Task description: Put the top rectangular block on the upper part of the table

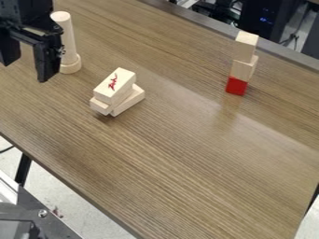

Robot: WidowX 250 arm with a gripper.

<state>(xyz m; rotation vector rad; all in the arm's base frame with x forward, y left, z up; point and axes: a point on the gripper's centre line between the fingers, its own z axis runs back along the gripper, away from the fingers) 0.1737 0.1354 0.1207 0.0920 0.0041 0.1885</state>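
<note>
Right now the tool (26,71) hangs open over the upper left of the table (181,154), its two fingers apart with nothing between them. Near it, a pale post (66,39) stands upright on a round foot. The top block (112,87), red scribble facing up, lies across the lower blocks (130,101) in a small pile, left of the table's middle. Well apart, toward the far edge, two pale blocks (244,55) sit stacked on a red one (236,86).

Open desk (187,135) runs between the block pile (115,92) and the block tower (242,69), while an upright peg (69,41) obstructs the upper left.
</note>
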